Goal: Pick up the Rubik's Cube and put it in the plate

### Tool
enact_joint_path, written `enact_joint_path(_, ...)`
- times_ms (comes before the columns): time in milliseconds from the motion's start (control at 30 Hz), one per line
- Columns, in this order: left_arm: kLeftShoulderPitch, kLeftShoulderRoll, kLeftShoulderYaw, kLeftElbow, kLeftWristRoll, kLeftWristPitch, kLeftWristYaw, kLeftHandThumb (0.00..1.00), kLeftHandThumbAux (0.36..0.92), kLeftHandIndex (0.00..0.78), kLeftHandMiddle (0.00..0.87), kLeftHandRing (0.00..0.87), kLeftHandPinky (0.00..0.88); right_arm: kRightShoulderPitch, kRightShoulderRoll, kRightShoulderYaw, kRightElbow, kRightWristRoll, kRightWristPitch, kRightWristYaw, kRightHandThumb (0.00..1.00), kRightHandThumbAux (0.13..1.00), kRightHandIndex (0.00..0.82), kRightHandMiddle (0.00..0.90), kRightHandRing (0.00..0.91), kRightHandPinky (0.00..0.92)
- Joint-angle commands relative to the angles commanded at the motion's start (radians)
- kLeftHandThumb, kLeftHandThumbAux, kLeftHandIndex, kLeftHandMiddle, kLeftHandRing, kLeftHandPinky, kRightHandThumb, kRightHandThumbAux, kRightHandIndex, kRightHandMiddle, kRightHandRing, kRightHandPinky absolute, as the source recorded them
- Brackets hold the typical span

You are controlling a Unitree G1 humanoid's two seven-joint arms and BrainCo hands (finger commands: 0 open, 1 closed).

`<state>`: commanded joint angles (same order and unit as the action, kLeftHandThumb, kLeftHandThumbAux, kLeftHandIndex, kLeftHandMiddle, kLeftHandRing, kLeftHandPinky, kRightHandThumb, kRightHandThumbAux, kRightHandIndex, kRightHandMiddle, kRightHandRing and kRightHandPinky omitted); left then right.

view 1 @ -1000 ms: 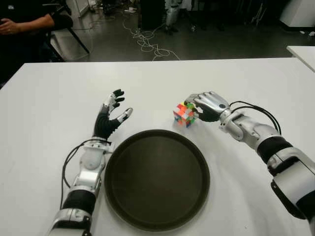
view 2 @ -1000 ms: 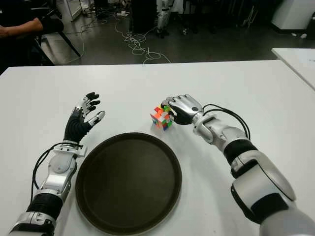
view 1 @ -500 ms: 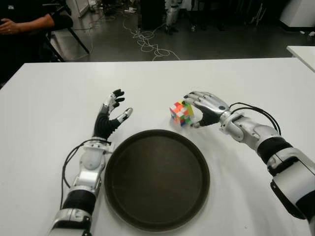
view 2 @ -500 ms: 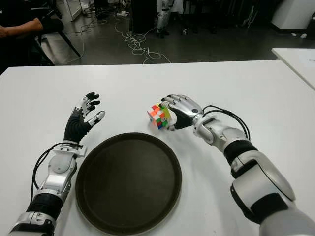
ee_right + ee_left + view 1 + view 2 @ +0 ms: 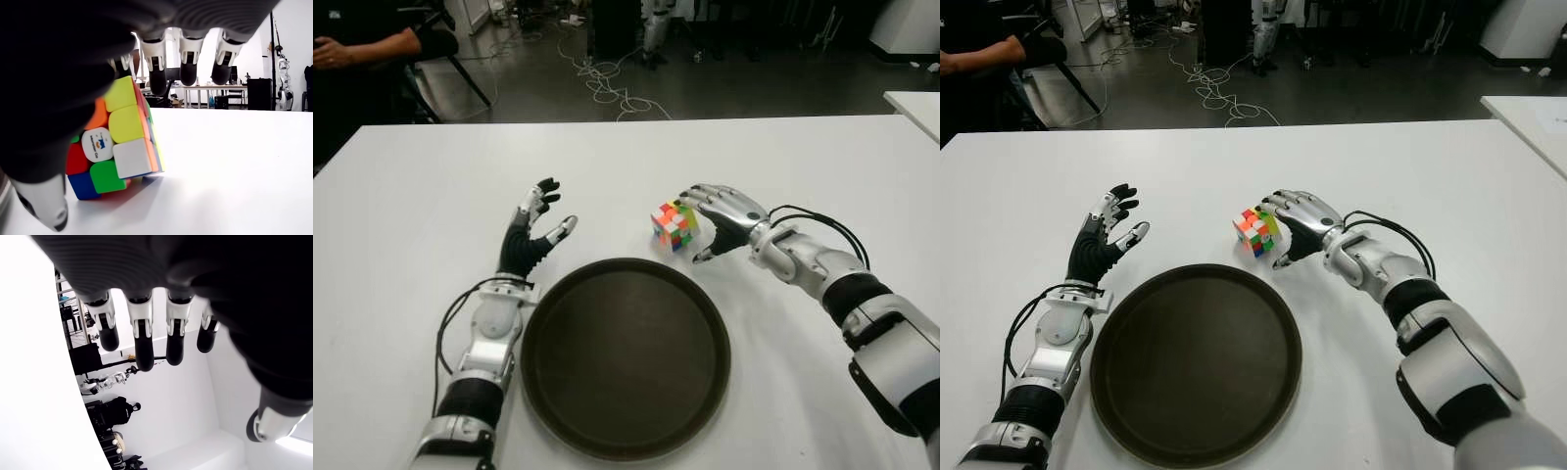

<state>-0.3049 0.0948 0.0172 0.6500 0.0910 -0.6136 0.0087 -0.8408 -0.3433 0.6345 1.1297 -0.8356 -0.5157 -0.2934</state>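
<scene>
Rubik's Cube [image 5: 674, 224] sat on the white table [image 5: 401, 225], tipped onto one edge or corner rather than lying flat, just beyond the far rim of the plate [image 5: 625, 357] and slightly to the right of its centre. It was not in the plate. The plate was a large, round, dark tray with a raised rim, lying flat on the near part of the table between the two arms.

The right hand [image 5: 720, 219] was just to the right of the cube, palm turned toward it. Its fingers [image 5: 189, 62] arched over the top of the cube and were only loosely curved, while the thumb [image 5: 41, 205] pointed down toward the table on the near side. In the right wrist view the fingertips hung clear above the cube, and the hand did not grip it; whether the palm touched the cube's side could not be told.

The left hand [image 5: 533, 230] showed to the left of the plate's far rim, raised with its palm facing right, fingers spread wide and holding nothing.

Beyond the far edge of the table lay a dark floor with loose cables [image 5: 605, 80]. A person's arm [image 5: 370, 46] showed at the far left corner, and another white table edge [image 5: 915, 106] at the far right.
</scene>
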Motion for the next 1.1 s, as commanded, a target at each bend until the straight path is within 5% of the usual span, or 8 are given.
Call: enact_joint_path(1100, -0.001, -0.004, -0.001, -0.008, 0.015, 0.011, 0.023, 0.073, 0.577, 0.114, 0.167, 0.145, 0.090, -0.009, -0.002, 0.000, 0.005, -0.002, 0.000, -0.013, 0.000, 0.722, 0.000, 0.000, 0.000, 0.000)
